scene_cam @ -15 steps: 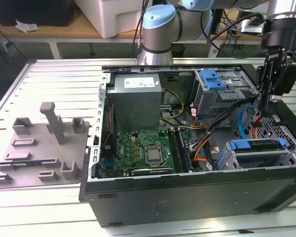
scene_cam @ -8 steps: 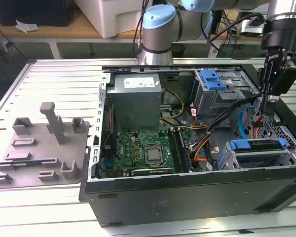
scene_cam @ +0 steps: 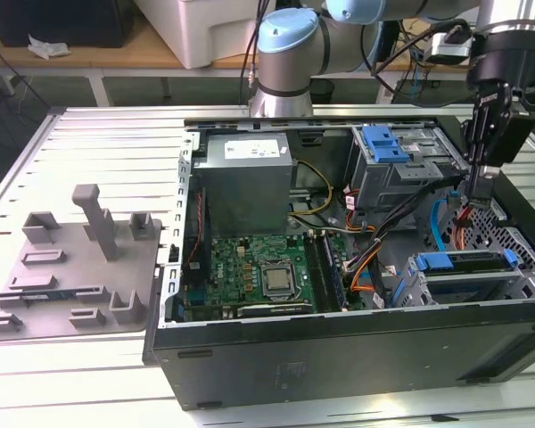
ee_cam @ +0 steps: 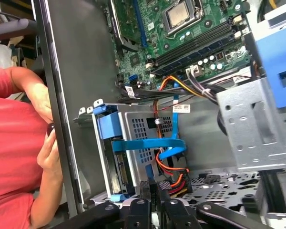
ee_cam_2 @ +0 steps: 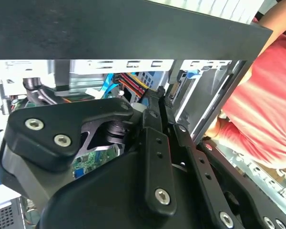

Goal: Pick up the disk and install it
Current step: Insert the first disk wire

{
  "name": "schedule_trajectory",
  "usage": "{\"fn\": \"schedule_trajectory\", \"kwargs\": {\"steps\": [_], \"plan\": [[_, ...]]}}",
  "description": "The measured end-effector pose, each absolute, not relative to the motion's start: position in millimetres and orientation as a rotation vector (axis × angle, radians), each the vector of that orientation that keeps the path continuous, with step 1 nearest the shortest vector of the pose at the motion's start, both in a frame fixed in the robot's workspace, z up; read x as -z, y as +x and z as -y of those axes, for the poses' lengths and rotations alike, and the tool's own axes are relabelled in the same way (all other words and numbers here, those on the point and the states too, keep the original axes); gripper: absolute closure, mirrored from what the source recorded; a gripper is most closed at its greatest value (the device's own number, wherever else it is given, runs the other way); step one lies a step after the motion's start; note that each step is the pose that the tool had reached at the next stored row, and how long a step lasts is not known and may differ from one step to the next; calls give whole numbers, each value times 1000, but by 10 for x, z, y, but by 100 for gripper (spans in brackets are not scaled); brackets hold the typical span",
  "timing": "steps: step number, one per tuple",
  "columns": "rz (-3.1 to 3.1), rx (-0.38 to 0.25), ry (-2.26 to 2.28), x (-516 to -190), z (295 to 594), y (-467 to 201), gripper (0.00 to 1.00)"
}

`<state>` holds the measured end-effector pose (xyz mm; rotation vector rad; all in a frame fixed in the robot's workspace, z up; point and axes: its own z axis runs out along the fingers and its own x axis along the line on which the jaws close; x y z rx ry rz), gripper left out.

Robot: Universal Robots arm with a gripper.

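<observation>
In the exterior view the disk (scene_cam: 464, 264) sits seated in the lower drive cage (scene_cam: 408, 283) of the open computer case (scene_cam: 339, 348). It shows its blue rail and lies at about three o'clock from the processor (scene_cam: 276, 278). The gripper (scene_cam: 475, 198) hangs at roughly twelve o'clock from the disk, apart from it, fingers nearly together and most likely pinching something thin.

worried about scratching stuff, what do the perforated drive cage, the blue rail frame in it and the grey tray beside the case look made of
Drive cage: sheet metal, dull grey, with punched holes and folded edges. Blue rail frame: likely moulded plastic, smooth and evenly coloured. Grey tray: matte, uniform grey with blocky posts, probably plastic, though the look leaves it open.
</observation>
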<state>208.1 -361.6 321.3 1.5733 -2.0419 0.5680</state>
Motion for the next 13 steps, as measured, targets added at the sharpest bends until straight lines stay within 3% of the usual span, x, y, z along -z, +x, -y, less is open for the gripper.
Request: {"fn": "schedule_trajectory", "kwargs": {"steps": [8, 13], "plan": [[2028, -579, 1563, -3160, 3588, 2081, 84], [2068, -515, 1603, -3160, 3701, 2081, 84]]}}
